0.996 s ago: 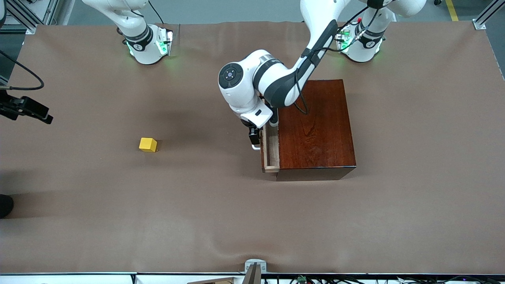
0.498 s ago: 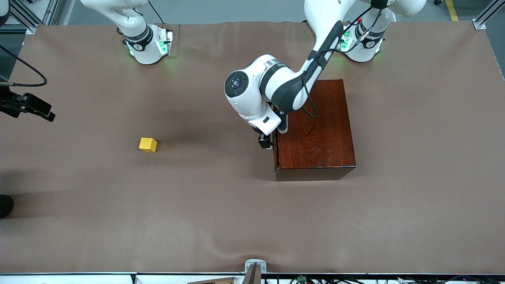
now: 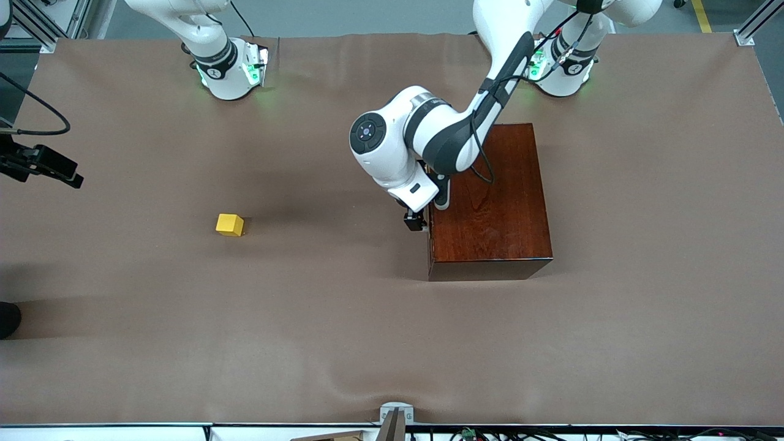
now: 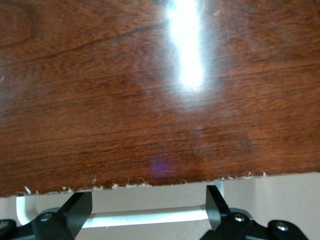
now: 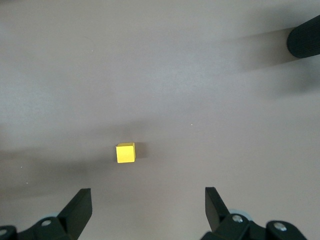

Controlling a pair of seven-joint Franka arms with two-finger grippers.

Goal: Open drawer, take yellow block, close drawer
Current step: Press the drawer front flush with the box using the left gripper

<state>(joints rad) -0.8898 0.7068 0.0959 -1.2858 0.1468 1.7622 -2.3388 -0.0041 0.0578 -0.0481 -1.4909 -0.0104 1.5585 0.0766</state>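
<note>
Left end effector at the closed drawer's handle; yellow block out on the counter.

We see the left end effector low against the front of the drawer, its fingers spread wide on either side of the white bar handle — released, not clamping it. The drawer sits pushed fully into the glossy mahogany box, so no pale tray shows. Toward the right arm's end of the counter we find the yellow block resting alone on the brown surface, well apart from the box. The right end effector waits high above the counter — fingers released and spread, holding nothing, with the block in sight below it.
</note>
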